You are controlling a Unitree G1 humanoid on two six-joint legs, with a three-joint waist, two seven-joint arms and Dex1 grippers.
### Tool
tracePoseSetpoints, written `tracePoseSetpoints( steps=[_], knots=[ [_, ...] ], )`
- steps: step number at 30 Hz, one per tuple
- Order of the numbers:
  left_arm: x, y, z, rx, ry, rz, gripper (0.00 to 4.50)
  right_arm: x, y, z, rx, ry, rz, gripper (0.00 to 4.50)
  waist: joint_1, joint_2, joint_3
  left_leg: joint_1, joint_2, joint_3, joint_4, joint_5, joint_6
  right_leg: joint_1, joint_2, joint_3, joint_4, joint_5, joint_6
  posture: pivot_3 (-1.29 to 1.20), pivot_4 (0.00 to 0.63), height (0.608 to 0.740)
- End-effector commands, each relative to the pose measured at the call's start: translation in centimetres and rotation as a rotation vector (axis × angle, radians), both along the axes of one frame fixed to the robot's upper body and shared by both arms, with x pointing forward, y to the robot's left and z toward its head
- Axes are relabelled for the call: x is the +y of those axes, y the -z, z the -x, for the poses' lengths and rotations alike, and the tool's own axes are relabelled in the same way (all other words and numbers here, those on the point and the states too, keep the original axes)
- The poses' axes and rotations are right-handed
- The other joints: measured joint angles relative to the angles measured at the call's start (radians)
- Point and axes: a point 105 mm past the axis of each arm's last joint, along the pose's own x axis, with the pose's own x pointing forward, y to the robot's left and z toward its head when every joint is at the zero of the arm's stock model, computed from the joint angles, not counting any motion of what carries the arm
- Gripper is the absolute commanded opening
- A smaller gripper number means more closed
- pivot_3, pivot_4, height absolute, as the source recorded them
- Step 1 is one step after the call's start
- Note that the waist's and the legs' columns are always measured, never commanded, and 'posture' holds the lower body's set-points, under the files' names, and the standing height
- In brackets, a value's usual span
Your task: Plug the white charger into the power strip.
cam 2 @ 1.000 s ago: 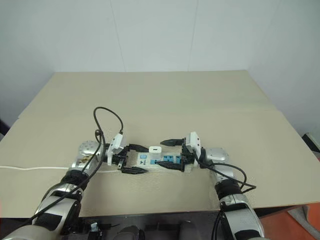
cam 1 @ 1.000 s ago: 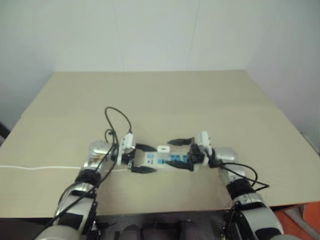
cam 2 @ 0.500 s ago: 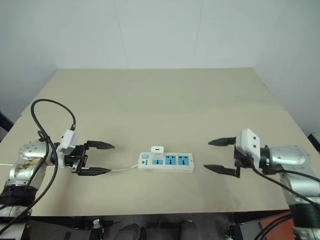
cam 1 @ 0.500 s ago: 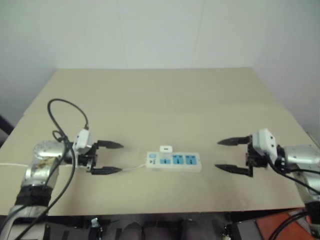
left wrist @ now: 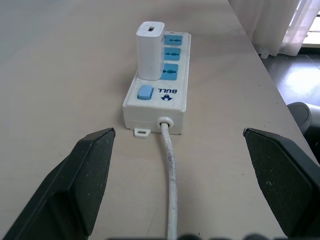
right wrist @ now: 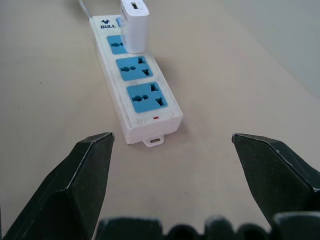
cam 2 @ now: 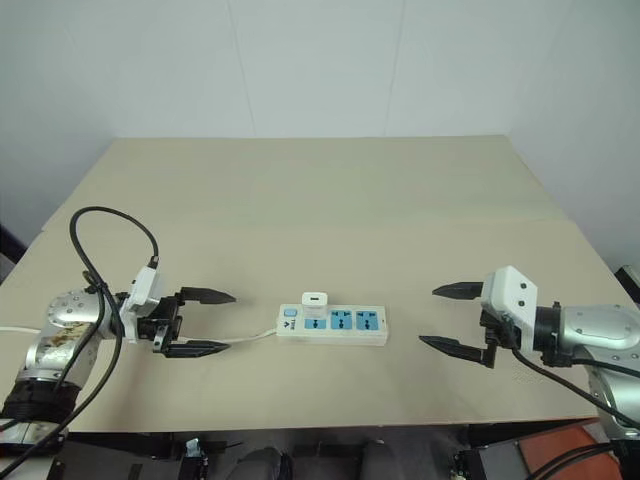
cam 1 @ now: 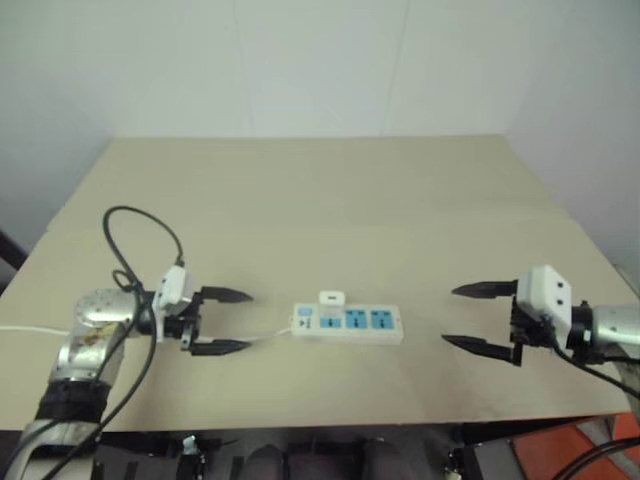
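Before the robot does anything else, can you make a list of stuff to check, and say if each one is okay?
1. Charger standing upright in the strip's socket nearest the switch: ok.
2. Charger pushed fully in: cannot tell.
3. Other two blue sockets free: ok.
4. Left gripper open and holding nothing, away from the strip: ok.
5. Right gripper open and holding nothing, away from the strip: ok.
6. Cord lying loose on the table, not caught by the fingers: ok.
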Motion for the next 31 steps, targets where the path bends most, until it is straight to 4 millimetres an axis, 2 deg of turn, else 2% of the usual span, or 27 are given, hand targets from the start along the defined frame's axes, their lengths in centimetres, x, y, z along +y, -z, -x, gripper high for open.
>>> tracePoseSetpoints(
  steps=[1,9,31],
  knots=[
    [-0.06,-0.92,-0.5,-0.036,0.003,-0.002,4.48,-0.28,-1.27,0.34,-0.057,0.01,0.022,4.5,0.002,0.0,0.0,0.0,0.0,0.0,0.0,0.0,0.0,0.0,0.0,0.0,0.0,0.0,0.0,0.0,0.15,0.74],
    [0.07,-1.03,-1.07,-0.042,-0.008,-0.009,4.48,-0.42,-1.22,0.67,-0.072,0.019,0.037,4.5,0.001,0.0,0.0,0.0,0.0,0.0,0.0,0.0,0.0,0.0,0.0,0.0,0.0,0.0,0.0,0.0,0.15,0.74],
    [-0.16,-0.4,-0.76,-0.035,-0.025,0.018,4.48,-0.36,-0.84,0.71,-0.003,-0.001,0.042,4.5,0.002,0.0,0.0,0.0,0.0,0.0,0.0,0.0,0.0,0.0,0.0,0.0,0.0,0.0,0.0,0.0,0.15,0.74]
  ],
)
